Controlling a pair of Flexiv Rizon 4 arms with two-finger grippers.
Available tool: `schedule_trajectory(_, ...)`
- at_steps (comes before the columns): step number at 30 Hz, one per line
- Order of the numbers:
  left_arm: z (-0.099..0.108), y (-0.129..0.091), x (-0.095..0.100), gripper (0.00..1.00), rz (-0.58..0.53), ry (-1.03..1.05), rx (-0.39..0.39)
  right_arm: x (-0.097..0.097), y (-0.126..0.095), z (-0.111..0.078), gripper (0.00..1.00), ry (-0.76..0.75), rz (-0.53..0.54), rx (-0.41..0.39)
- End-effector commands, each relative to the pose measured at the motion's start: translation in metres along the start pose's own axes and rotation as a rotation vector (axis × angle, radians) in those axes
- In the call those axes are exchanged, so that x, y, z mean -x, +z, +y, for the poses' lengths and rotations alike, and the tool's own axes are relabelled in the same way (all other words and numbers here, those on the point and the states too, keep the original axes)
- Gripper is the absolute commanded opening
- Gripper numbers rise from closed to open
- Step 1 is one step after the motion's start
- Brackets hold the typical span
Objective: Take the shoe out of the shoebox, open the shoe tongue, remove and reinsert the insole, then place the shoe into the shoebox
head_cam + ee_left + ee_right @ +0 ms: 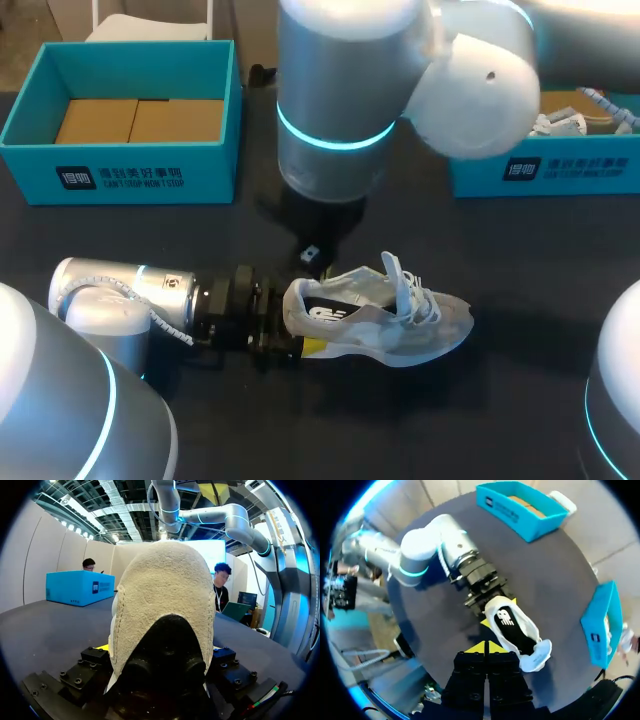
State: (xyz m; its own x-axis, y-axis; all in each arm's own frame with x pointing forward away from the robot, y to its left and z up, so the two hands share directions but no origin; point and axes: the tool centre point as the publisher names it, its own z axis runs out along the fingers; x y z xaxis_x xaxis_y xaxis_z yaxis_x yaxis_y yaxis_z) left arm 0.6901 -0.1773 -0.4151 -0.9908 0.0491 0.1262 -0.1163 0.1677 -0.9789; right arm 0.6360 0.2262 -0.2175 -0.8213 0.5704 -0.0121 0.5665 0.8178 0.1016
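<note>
White mesh shoe [390,320] sits on the table [520,260], midway along our near edge, out of the shoebox [120,175]. Our left gripper [298,325] clamps its heel, steadying it, we judge, for opening. Our right gripper [486,647] hangs above, tips pressed together, empty.

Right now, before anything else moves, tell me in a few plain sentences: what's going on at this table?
The left pincer grips the white shoe by its heel. The shoe is out of its box and sits on the dark table, with the insole inside it. The right pincer hangs above the shoe, shut and empty. At the far left, a teal shoebox holds only cardboard. A second teal box at the far right holds another shoe.
</note>
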Motion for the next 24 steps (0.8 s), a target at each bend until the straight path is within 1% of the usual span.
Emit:
schedule_trajectory(1, 0.000, 0.000, -0.001, 0.00, -0.004, 0.001, 0.000, -0.002, 0.005, 0.004, 0.15, -0.309, -0.005, -0.054)
schedule_trajectory(2, 0.000, 0.000, -0.001, 0.00, -0.004, 0.001, 0.000, -0.002, 0.005, 0.004, 0.00, -0.309, -0.005, -0.054)
schedule_trajectory(5, 0.000, 0.000, -0.001, 0.00, -0.004, 0.001, 0.000, -0.002, 0.005, 0.004, 0.00, -0.309, -0.005, -0.054)
schedule_trajectory(6, 0.000, 0.000, -0.001, 0.00, -0.004, 0.001, 0.000, 0.001, 0.008, 0.008, 0.00, -0.349, -0.020, -0.098)
schedule_trajectory(7, 0.000, 0.000, -0.001, 0.00, -0.004, 0.001, 0.000, 0.005, 0.014, 0.010, 0.00, -0.361, -0.008, -0.099)
schedule_trajectory(8, 0.000, 0.000, -0.001, 0.00, -0.004, 0.001, 0.000, 0.009, 0.018, 0.011, 0.00, -0.406, 0.001, -0.095)
schedule_trajectory(11, 0.000, 0.000, -0.001, 0.00, -0.004, 0.001, 0.000, 0.014, 0.033, 0.015, 0.00, -0.472, 0.003, -0.116)
schedule_trajectory(13, 0.000, 0.000, -0.001, 0.00, -0.004, 0.001, 0.000, 0.016, 0.041, 0.017, 0.00, -0.484, -0.008, -0.142)
schedule_trajectory(15, 0.000, 0.000, -0.001, 0.00, -0.004, 0.001, 0.000, 0.020, 0.048, 0.018, 0.00, -0.525, -0.018, -0.141)
schedule_trajectory(18, 0.000, 0.000, -0.001, 0.00, -0.004, 0.001, 0.000, 0.028, 0.059, 0.015, 0.00, -0.520, -0.014, -0.163)
schedule_trajectory(22, 0.000, 0.000, -0.001, 0.00, -0.004, 0.001, 0.000, 0.035, 0.065, 0.006, 0.00, -0.508, -0.030, -0.150)
schedule_trajectory(24, 0.000, 0.000, -0.001, 0.00, -0.004, 0.001, 0.000, 0.035, 0.065, 0.006, 0.00, -0.508, -0.030, -0.150)
